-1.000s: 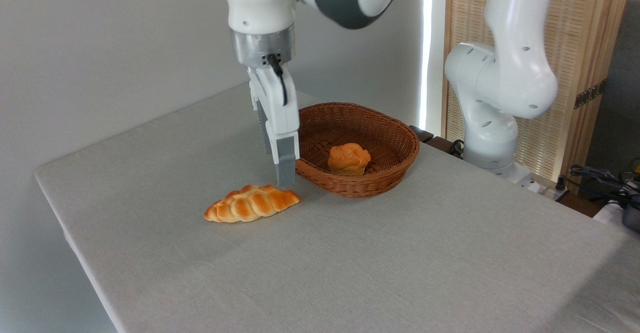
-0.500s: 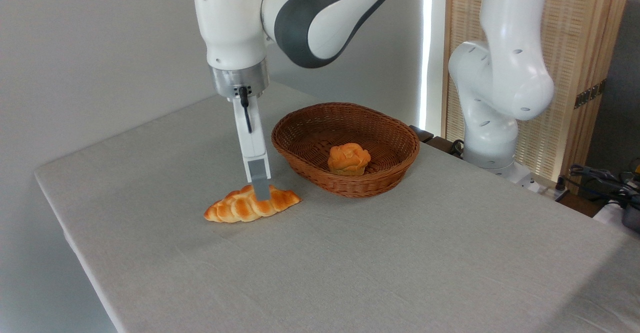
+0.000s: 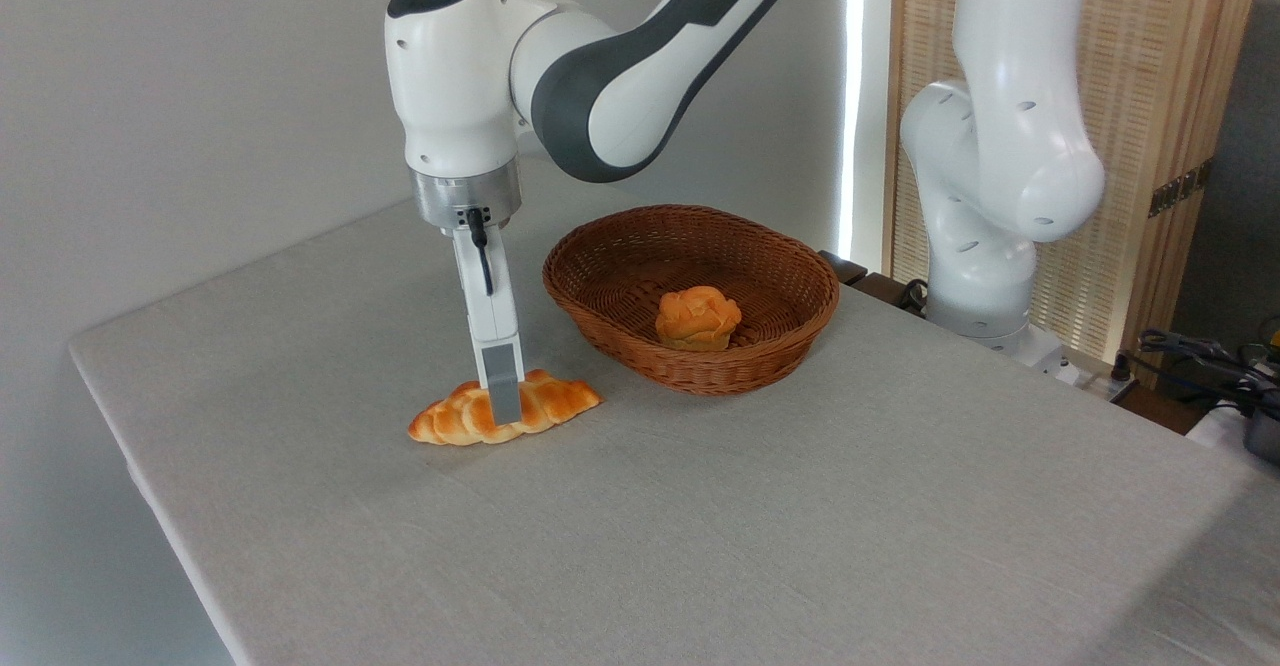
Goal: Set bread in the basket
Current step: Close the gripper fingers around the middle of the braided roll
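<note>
The bread (image 3: 505, 411) lies flat on the table (image 3: 700, 526), toward the table's left edge and nearer the far side than the near one. Its long axis runs roughly left to right, tilted a little so that the right tapered tip points toward the basket (image 3: 692, 296) and sits slightly farther back than the left tip. The right tip lies near the basket's near-left rim without touching it.

The gripper (image 3: 503, 408) hangs straight down over the middle of the loaf, its grey finger (image 3: 503, 391) crossing the loaf's width in front of the braided top. Only this one finger is seen edge-on; the other is hidden behind it, so I cannot tell how far apart the jaws stand or whether they press on the bread.

The basket sits toward the table's far edge, right of the gripper. Inside it, on the woven floor, rests a small round bun (image 3: 697, 318). The arm's white base (image 3: 990, 206) stands beyond the table's far right corner.
</note>
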`<state>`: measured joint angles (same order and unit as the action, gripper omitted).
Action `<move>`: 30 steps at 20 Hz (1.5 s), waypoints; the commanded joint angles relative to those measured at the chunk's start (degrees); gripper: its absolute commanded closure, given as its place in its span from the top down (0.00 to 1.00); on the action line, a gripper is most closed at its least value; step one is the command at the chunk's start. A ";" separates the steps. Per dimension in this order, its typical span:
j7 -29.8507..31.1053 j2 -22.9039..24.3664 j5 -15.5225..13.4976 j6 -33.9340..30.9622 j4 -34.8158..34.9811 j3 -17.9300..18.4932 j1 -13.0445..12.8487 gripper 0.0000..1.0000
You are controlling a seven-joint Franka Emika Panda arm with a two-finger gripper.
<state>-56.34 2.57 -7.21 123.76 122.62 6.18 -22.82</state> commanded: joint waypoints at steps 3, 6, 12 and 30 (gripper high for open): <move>0.80 -0.73 -0.97 2.18 1.31 0.41 -1.18 1.00; 0.80 -1.08 -0.97 2.45 1.66 0.41 -1.79 1.00; 0.62 -1.52 -0.44 5.27 2.54 0.41 -1.88 0.87; 0.53 0.23 -0.44 4.83 2.72 0.41 -1.79 0.51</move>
<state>-56.03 0.70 -7.20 127.69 124.78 6.18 -24.15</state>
